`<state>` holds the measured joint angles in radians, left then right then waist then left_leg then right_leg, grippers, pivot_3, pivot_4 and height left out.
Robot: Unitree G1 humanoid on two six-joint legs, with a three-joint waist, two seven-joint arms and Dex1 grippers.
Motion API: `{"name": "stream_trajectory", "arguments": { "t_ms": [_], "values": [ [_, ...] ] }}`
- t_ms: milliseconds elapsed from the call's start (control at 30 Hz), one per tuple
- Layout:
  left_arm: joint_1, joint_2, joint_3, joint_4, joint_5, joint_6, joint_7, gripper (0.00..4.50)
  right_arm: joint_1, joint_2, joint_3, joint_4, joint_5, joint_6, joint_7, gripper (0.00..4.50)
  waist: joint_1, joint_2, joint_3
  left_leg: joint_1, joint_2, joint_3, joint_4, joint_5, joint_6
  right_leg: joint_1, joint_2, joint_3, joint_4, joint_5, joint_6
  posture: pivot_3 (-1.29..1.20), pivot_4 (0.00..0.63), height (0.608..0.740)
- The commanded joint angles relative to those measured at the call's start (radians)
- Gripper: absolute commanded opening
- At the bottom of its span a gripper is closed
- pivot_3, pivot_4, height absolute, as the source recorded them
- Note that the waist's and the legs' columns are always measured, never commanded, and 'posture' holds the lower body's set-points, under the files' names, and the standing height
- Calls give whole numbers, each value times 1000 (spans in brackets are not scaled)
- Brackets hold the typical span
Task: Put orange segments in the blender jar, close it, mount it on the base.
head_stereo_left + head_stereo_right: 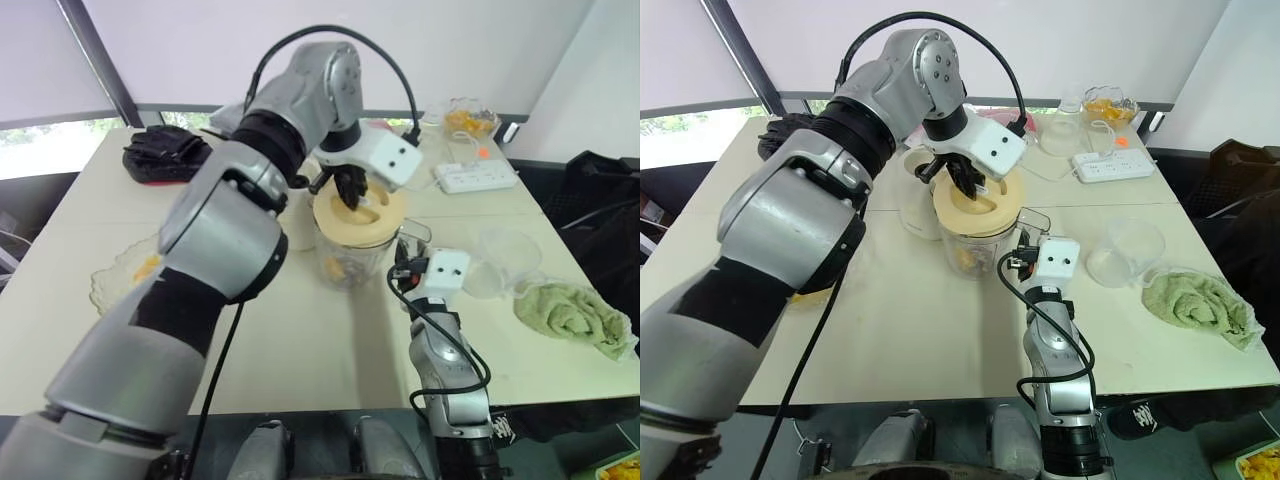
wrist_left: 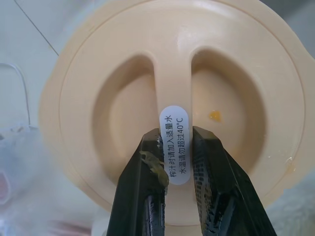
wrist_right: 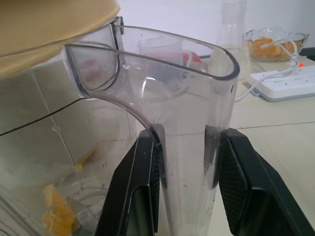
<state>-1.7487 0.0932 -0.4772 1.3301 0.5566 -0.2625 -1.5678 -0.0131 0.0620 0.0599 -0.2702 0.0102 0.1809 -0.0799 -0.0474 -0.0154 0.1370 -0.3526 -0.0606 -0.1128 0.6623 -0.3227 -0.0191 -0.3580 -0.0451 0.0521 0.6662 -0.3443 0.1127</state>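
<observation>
The clear blender jar [image 1: 350, 258] stands on the table with orange segments [image 3: 56, 211] at its bottom. Its cream lid [image 2: 167, 73] sits on the jar's top, slightly tilted. My left gripper [image 2: 172, 169] is shut on the lid's central ridge, which carries a white label [image 2: 174, 142]. My right gripper [image 3: 187, 182] is shut on the jar's clear handle [image 3: 184, 147], on the jar's right side. The cream blender base [image 1: 915, 205] stands just behind and left of the jar.
A glass plate with orange pieces [image 1: 125, 275] lies at the left. A clear measuring cup [image 1: 505, 260] and a green towel [image 1: 575, 315] lie at the right. A power strip [image 1: 475, 178], a bowl of oranges [image 1: 468, 120] and black gloves [image 1: 165, 152] sit at the back.
</observation>
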Motion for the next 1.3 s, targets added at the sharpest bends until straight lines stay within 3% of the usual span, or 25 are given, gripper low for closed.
{"name": "stream_trajectory", "arguments": {
  "t_ms": [33, 667, 1300],
  "values": [
    [86, 27, -96, 76, 112, 42, -21, 221, 32, 61, 84, -104, 29, -63, 17, 1046, -1, 0, 0, 0, 0, 0, 0, 0, 0, 0, 0, 0, 0, 0, 0, 0, 150, 740],
    [134, -45, -146, 91, 84, 55, -47, 221, 166, 61, 202, -231, -49, -50, -144, 1046, 6, 3, -10, 3, -2, -2, -1, -1, 2, 3, -1, 0, -3, 0, 0, 0, 150, 740],
    [102, -57, 54, 98, -148, 529, -47, 221, 83, 22, 175, -168, -33, -37, -100, 1046, 8, 5, -9, -2, -4, -3, -1, -1, 2, -3, -1, 0, -3, 0, 0, 0, 150, 740]
  ]
}}
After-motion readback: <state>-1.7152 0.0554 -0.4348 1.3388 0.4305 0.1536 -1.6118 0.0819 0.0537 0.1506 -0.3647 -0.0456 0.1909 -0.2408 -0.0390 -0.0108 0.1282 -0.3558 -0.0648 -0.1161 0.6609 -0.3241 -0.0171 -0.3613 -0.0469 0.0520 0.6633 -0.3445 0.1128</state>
